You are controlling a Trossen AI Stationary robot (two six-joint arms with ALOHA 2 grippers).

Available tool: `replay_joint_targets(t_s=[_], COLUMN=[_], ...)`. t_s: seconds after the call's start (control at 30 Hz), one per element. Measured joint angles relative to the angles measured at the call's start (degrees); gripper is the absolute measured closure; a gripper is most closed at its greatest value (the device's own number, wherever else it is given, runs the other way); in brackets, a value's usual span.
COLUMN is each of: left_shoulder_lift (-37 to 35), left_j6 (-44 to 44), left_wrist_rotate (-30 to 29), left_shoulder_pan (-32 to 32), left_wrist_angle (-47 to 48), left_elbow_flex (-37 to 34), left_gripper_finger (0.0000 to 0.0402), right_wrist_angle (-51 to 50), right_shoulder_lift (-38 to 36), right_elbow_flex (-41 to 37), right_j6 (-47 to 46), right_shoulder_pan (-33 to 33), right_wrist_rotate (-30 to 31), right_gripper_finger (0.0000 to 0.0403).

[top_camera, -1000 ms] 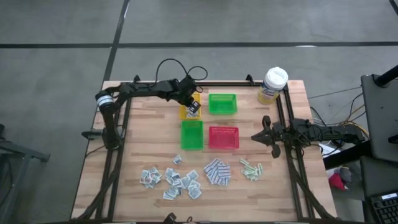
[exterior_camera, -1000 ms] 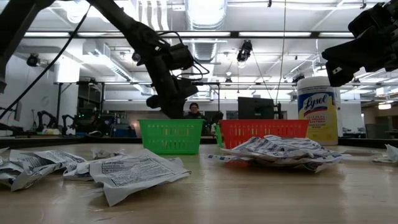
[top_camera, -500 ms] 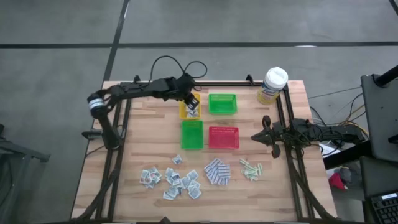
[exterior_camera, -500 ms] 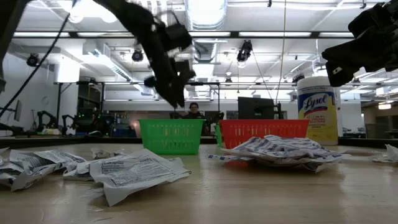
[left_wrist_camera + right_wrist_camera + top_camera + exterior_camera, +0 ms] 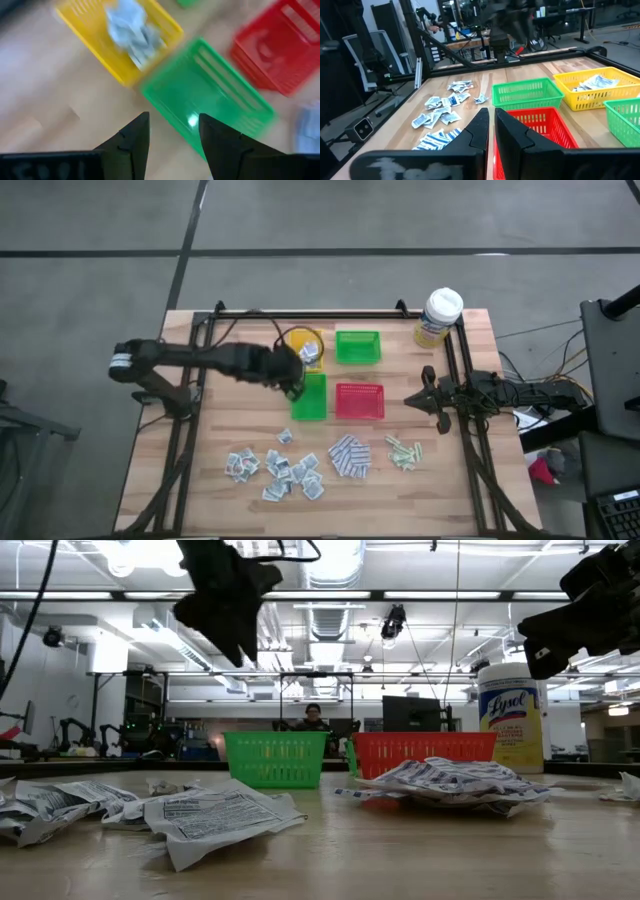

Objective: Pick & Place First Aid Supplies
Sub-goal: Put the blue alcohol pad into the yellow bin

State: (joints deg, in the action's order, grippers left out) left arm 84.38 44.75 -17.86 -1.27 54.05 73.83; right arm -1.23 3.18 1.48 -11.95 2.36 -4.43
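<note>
Hovering over the near green slotted plastic tray [image 5: 309, 397], the left pincer [image 5: 293, 386] has its dark fingers spread with nothing between them. Crinkly white-grey sachets [image 5: 311, 355] sit in the yellow tray [image 5: 296, 362]; the rest of the flat packets [image 5: 275, 468] lie scattered on the wood-plank counter [image 5: 220, 430]. Right pincer [image 5: 421, 399] waits beside the red tray [image 5: 359, 401], fingers pinched narrow, empty.

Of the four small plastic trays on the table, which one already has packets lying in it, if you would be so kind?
The yellow tray, at the far left of the group. It holds white-grey sachets; the two green trays and the red tray look empty.
</note>
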Motion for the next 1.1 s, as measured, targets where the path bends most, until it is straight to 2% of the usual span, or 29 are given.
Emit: replay_joint_targets(t_s=[0.2,0.3,0.57,0.83,1.1], left_shoulder_lift=[-0.2,-0.1,1.6,4.9,4.9], left_j6=[12.8,15.4,17.7,10.5,10.3], left_wrist_rotate=[13.4,16.8,16.5,11.3,11.2], left_shoulder_pan=[6.6,9.9,16.0,17.2,17.6], left_wrist_angle=[0.0,-0.1,-1.7,-1.9,-6.5], left_elbow_flex=[-3.0,-3.7,-3.8,-4.5,-11.7], left_gripper_finger=[0.0238,0.0238,0.0238,0.0238,0.0238], right_wrist_angle=[0.0,0.0,0.0,0.0,0.0], right_shoulder_lift=[0.0,0.0,0.0,0.0,0.0], right_elbow_flex=[0.0,0.0,0.0,0.0,0.0], right_j6=[0.0,0.0,0.0,0.0,0.0], right_shoulder_pan=[0.0,0.0,0.0,0.0,0.0], right_wrist_rotate=[0.0,0.0,0.0,0.0,0.0], right_gripper_finger=[0.0374,0.0374,0.0374,0.0374,0.0374])
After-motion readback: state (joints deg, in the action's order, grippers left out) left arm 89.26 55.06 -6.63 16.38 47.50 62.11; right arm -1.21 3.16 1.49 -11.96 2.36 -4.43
